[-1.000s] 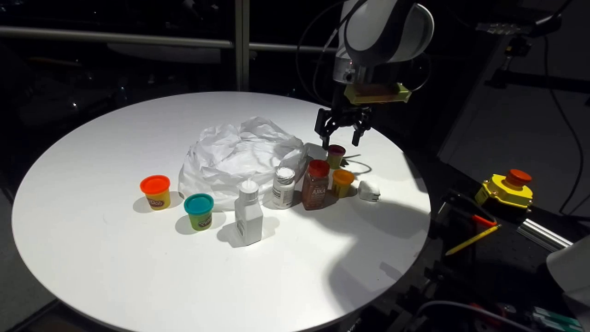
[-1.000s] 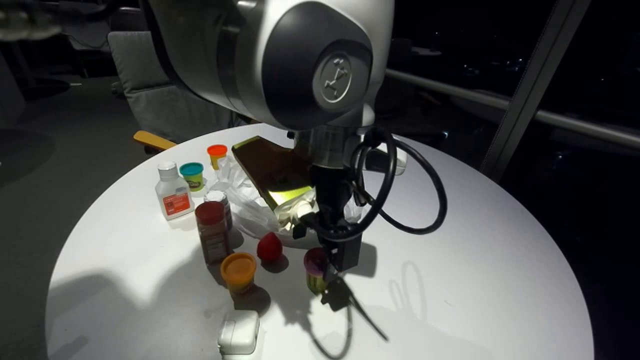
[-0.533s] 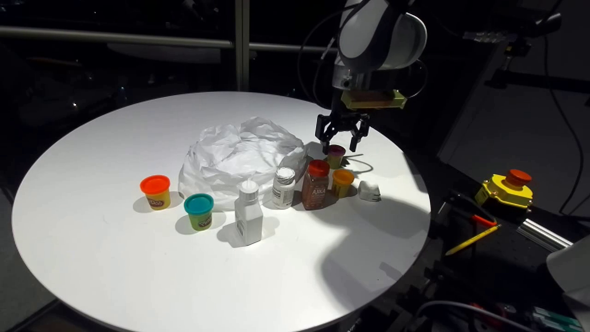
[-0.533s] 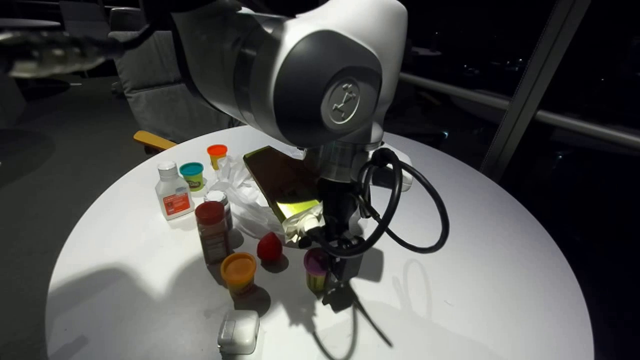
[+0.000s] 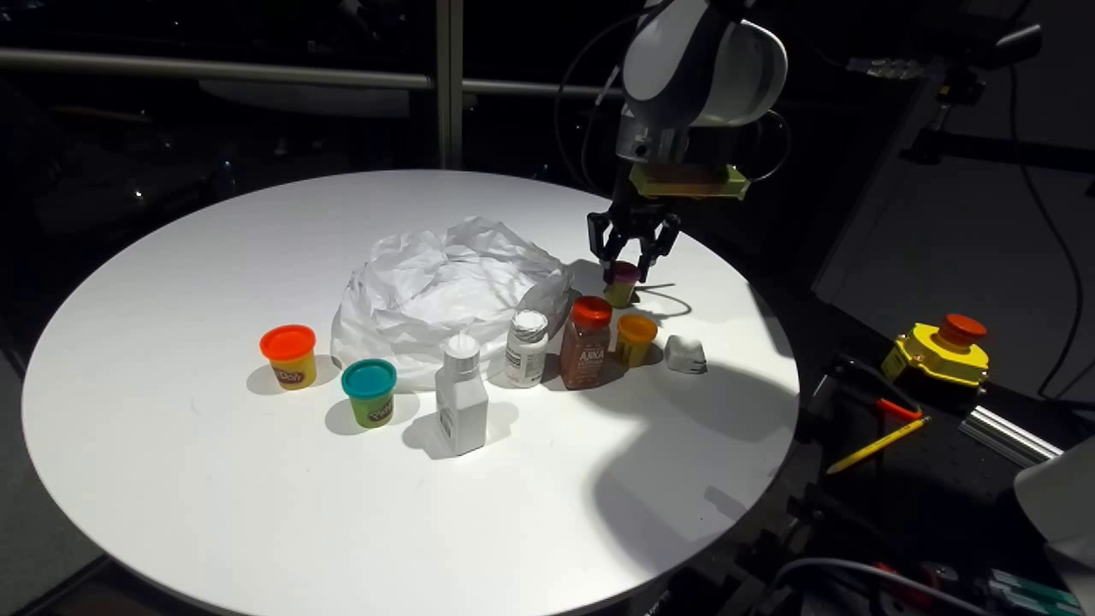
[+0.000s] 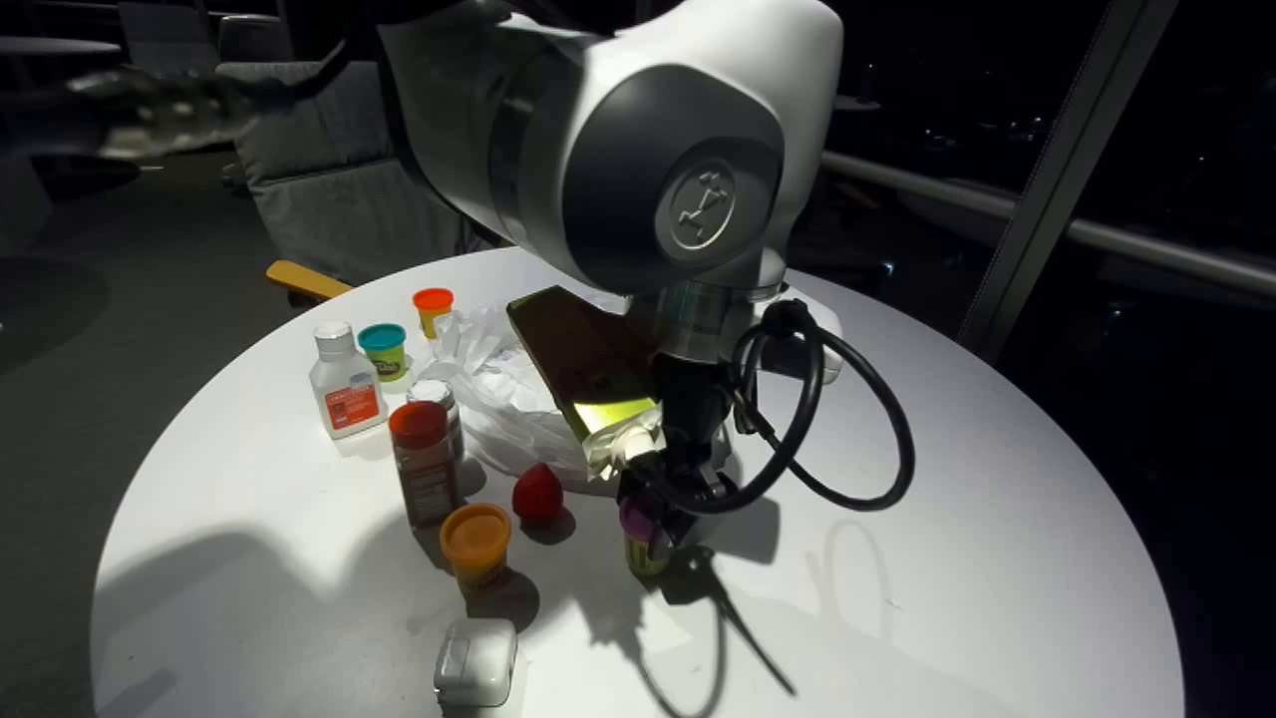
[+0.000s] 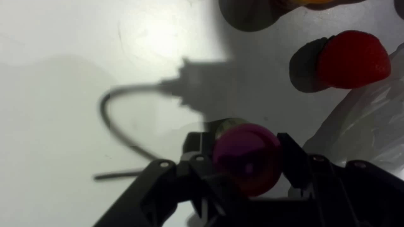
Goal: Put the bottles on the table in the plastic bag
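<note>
The desk [image 5: 342,513] is big, round and white. It is lit up bright, and dark shadows [image 5: 676,479] lie across part of it. The room around it is very dark. In an exterior view, a metal post [image 5: 450,85] and a long rail [image 5: 214,71] stand past the desk, with black behind them. In an exterior view, a gray chair [image 6: 329,189] is close to the desk. Off the desk, in an exterior view, are a yellow box [image 5: 937,359] with a red button [image 5: 962,329] on top and a yellow pencil [image 5: 878,445].

The thin, crumpled plastic bag [image 5: 376,316] sits on the desk. Standing up outside it are an orange-red-topped pot [image 5: 289,358], a teal-topped pot [image 5: 371,402], a white bottle [image 5: 462,411], a smaller white jar [image 5: 526,355], a red-brown bottle [image 5: 586,355] and an orange-topped pot [image 5: 635,340]. A white block [image 6: 477,663] and a small red thing [image 6: 538,493] are on the desk too. The red thing is right by the bag.

The tool [image 7: 242,145] is part-way closed. Its fingers [image 7: 292,160] hug both sides of the purple-topped pot [image 7: 246,157], near the bag but outside it. That pot's bottom touches the desk.
</note>
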Robot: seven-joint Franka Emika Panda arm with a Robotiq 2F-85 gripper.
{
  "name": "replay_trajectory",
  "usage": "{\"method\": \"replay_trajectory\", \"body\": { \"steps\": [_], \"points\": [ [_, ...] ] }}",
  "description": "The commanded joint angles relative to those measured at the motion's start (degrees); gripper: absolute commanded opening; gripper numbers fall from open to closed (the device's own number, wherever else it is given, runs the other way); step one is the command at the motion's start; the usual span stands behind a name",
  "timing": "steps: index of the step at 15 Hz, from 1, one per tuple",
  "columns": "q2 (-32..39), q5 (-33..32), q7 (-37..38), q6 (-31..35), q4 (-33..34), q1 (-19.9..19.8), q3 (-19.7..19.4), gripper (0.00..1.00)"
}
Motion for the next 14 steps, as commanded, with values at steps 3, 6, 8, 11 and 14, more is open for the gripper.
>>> {"method": "replay_trajectory", "body": {
  "steps": [3,6,8,11,14],
  "points": [
    [-10.4,-2.4,4.3,-0.1,-3.7,4.9,-2.1,0.29],
    [-12.2,-3.3,7.2,-0.6,-1.6,8.5,0.1,0.29],
    [-10.1,-3.1,9.5,0.2,1.2,11.1,1.8,0.29],
    [-3.7,-6.0,14.0,1.9,6.2,14.7,1.9,0.29],
    [2.4,-7.4,15.0,1.4,11.7,15.8,0.4,0.29]
  ]
}}
